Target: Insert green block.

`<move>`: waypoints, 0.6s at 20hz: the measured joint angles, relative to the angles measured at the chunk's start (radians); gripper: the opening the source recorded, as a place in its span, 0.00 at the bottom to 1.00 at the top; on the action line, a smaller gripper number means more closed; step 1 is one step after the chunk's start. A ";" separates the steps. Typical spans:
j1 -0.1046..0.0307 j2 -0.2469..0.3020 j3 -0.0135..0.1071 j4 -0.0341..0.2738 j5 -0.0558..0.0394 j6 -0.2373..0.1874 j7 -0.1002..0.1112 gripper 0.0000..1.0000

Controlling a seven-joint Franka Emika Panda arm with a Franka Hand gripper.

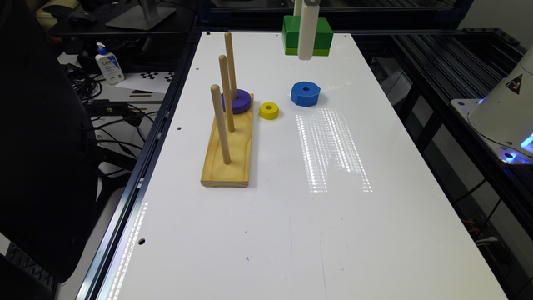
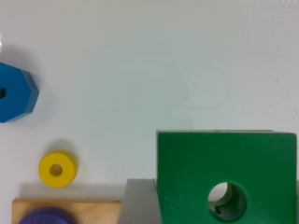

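The green block (image 1: 322, 37), a square dark-green slab with a lime bottom layer, hangs in the air above the far end of the white table (image 1: 333, 216). My gripper (image 1: 307, 46) is shut on it, one white finger running down its near face. In the wrist view the green block (image 2: 196, 158) shows its round centre hole, with a grey finger (image 2: 138, 203) against its side. The wooden peg board (image 1: 233, 160) lies toward the exterior view's left, with three upright pegs. A purple ring (image 1: 241, 102) sits on the farthest peg.
A small yellow ring (image 1: 269, 111) lies on the table beside the board, and a blue octagonal block (image 1: 305, 93) lies nearer the exterior camera than the held block. The wrist view shows the yellow ring (image 2: 57, 169), the blue block (image 2: 16, 98) and the board's edge (image 2: 84, 210). A chair and cables are off the table's left edge.
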 joint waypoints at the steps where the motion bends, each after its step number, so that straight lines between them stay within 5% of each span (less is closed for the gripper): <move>1: 0.000 0.000 0.000 0.000 0.0000 0.000 0.000 0.00; 12: 0.000 0.015 0.003 0.013 0.0005 0.028 0.000 0.00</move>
